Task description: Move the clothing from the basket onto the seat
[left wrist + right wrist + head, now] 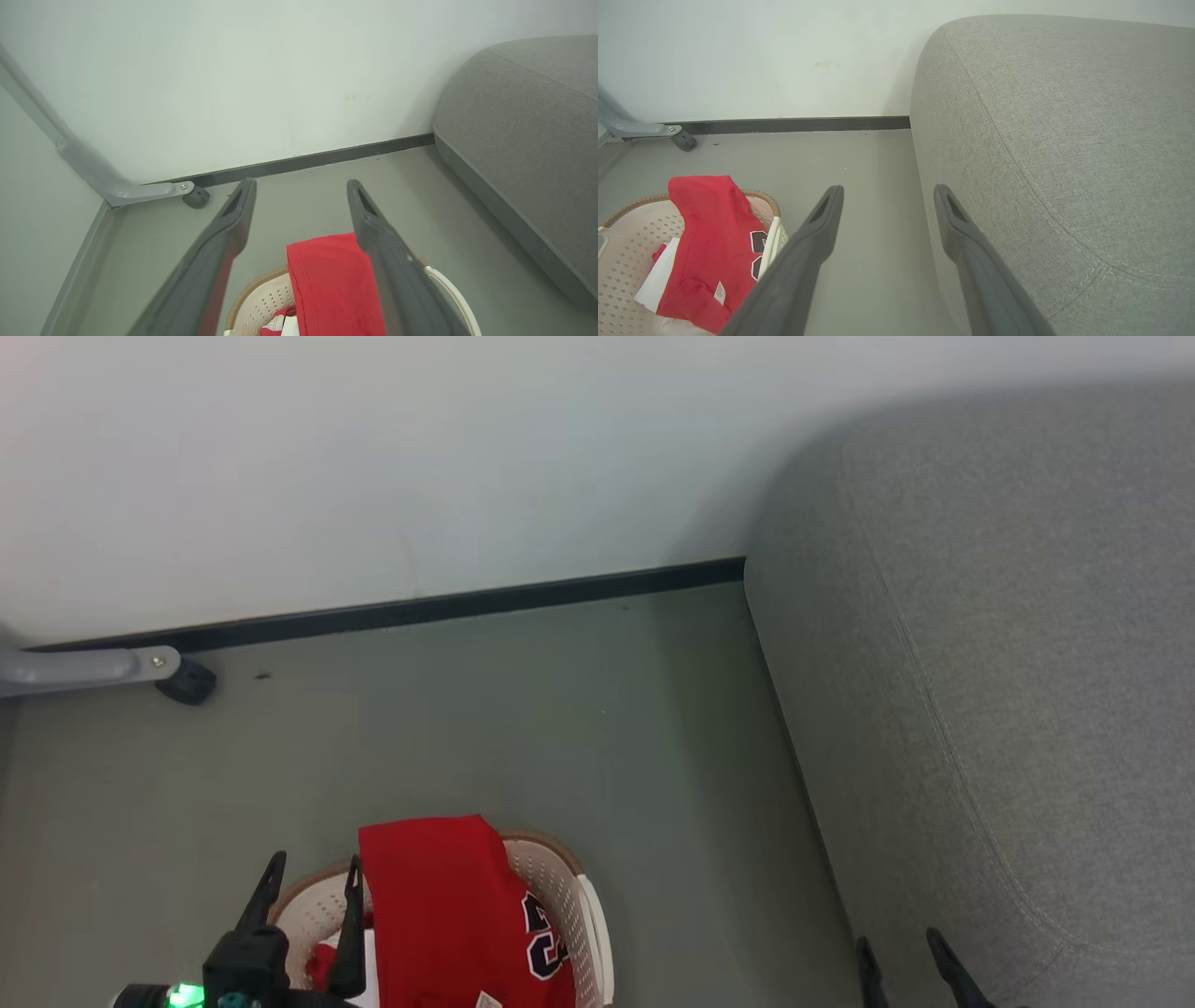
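Clothing (448,915), head view: a red jersey with dark numbers lies across the basket (558,887), one end draped over the rim on the wall side. More red and white fabric sits beneath it. The basket stands on the floor (560,728), apart from the seat (1027,663). Your left gripper (316,859) hovers over the basket's left rim, jaws apart and empty. Your right gripper (897,940) waits beside the seat's left edge, jaws likewise apart and empty.

Left wrist view: the jersey's draped end lies between the two fingers (387,270), nearer the right one. The step in hand appears to be the first pick. Descend onto the fold, not the perforated wall, and close on a thick bunch of cloth.

Right wrist view: a white tag (720,292) marks the jersey's near hem, and no garment lies on the visible part of the seat. Lift well clear of the rim before you swing across, lest a trailing hem tip the basket.
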You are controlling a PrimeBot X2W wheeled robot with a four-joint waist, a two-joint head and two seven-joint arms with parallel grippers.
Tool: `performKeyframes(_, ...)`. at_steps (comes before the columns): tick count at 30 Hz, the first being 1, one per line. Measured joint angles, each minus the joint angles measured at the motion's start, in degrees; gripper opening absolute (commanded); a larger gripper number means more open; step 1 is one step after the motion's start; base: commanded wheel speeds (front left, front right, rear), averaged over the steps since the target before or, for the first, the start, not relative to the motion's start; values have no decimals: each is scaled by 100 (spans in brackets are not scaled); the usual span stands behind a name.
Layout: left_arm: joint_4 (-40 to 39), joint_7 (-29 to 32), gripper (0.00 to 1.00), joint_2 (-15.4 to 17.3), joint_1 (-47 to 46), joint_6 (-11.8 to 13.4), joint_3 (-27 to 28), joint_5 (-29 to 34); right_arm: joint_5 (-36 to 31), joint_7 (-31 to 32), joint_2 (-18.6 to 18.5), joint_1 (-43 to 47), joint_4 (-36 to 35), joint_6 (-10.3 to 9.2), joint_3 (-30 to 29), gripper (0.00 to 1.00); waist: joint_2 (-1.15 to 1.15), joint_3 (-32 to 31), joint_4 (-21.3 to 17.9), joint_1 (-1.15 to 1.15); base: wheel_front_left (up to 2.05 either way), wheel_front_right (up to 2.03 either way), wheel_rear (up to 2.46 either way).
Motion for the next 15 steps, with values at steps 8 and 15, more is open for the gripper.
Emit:
performKeyframes(8, 569, -1, 100, 223, -688, -297, -197, 142, -55, -2, 89, -248, -227, -1, 170, 100, 0, 691, -249, 0, 0, 0, 0)
performKeyframes(15, 1178, 144, 100, 519, -1221, -582, -531, 522, -91, -3, 135, -505, -417, -34, 209, 100, 1, 1305, -430, 0, 0, 0, 0)
